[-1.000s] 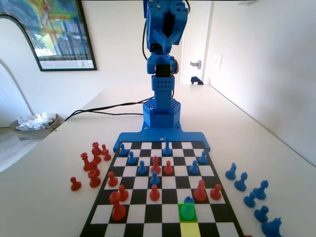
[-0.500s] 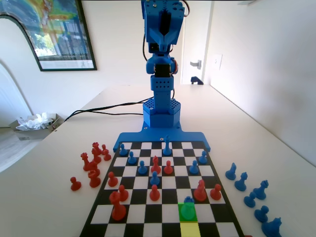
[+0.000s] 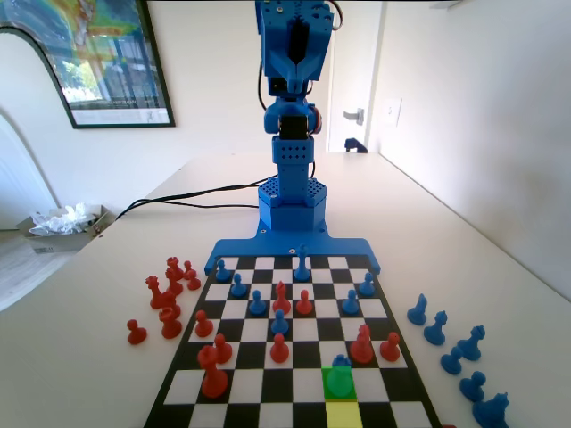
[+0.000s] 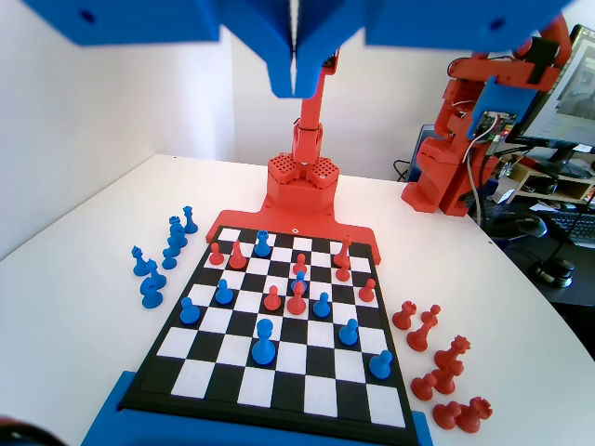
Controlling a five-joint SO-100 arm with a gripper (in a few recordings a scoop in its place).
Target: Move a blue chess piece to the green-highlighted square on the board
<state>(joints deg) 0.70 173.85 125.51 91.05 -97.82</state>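
The blue chess piece (image 3: 338, 378), tinted green, stands on the green-highlighted square (image 3: 338, 389) near the front of the board (image 3: 294, 251) in the fixed view. A yellow square (image 3: 342, 415) lies just in front of it. In the wrist view the same piece (image 4: 263, 243) stands near the far end of the board (image 4: 321, 395), left of centre. My gripper (image 3: 299, 58) is raised high over the arm's base, far from the piece. Its jaws (image 4: 294, 85) meet at the wrist view's top edge, shut with nothing between them.
Several red and blue pieces stand across the board's middle rows. Off the board, blue pieces (image 3: 446, 343) cluster at the fixed view's right and red pieces (image 3: 167, 299) at its left. A tray of crumpled paper (image 3: 62, 223) sits far left, with cables beside it.
The raised arm shifted slightly at the same height a second ago and has held still since. No piece has moved.
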